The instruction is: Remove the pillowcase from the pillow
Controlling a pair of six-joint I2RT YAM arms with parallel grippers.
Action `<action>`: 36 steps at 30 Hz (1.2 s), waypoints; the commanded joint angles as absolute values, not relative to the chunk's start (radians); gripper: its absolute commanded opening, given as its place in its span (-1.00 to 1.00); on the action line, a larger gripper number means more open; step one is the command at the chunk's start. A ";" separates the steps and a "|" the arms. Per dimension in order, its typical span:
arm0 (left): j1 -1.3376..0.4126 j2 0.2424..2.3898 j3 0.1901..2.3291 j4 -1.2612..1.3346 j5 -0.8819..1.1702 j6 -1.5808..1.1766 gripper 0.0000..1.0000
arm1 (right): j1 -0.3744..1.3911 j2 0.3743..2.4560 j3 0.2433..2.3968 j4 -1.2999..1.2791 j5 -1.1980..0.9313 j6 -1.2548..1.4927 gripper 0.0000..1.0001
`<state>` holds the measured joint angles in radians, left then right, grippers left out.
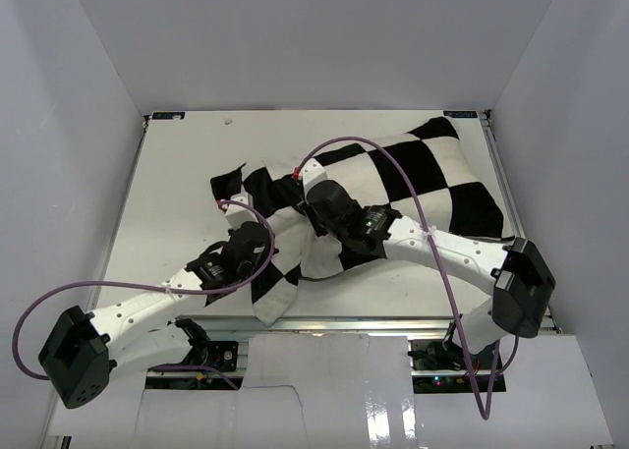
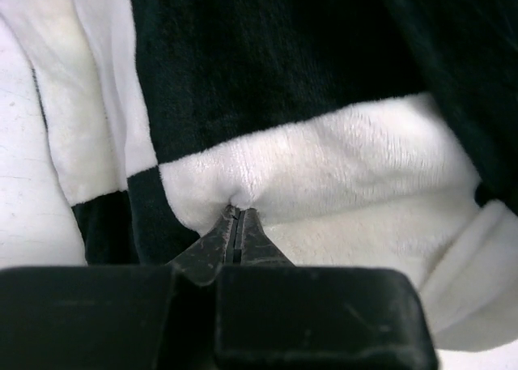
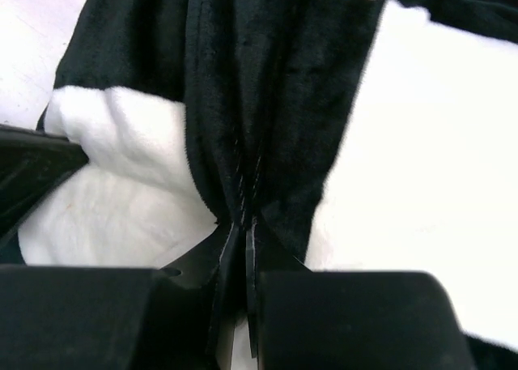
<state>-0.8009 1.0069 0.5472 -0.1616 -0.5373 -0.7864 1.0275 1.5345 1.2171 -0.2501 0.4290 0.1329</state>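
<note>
Top view: the pillowcase (image 1: 432, 174) lies across the centre and upper right of the white worktop (image 1: 177, 194), in big black and white squares. It is full and rounded toward the upper right and slack and rumpled toward the lower centre, where a loose end reaches the near edge. We cannot pick out the pillow as bare fabric; the cover hides it. The left arm (image 1: 138, 316) comes in from the lower left and the right arm (image 1: 462, 252) from the lower right. Both wrists sit close together on the rumpled middle of the cover. Left wrist view: the left jaws are pressed together on a small pinch of white plush, just below the line where a white square meets a black one, and the fabric puckers at the tips. Right wrist view: the right jaws are clamped on an upright fold of black plush, with creases running up from the tips and white squares to either side. A purple cable (image 1: 393, 159) arcs from the right arm over the cover. Writing: two small dark marks at the worktop's far corners, too small for us to read.
</note>
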 commanded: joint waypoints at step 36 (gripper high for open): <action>-0.784 1.370 0.973 -0.360 -0.327 -0.634 0.16 | 0.923 1.282 0.890 0.107 0.363 0.235 -0.85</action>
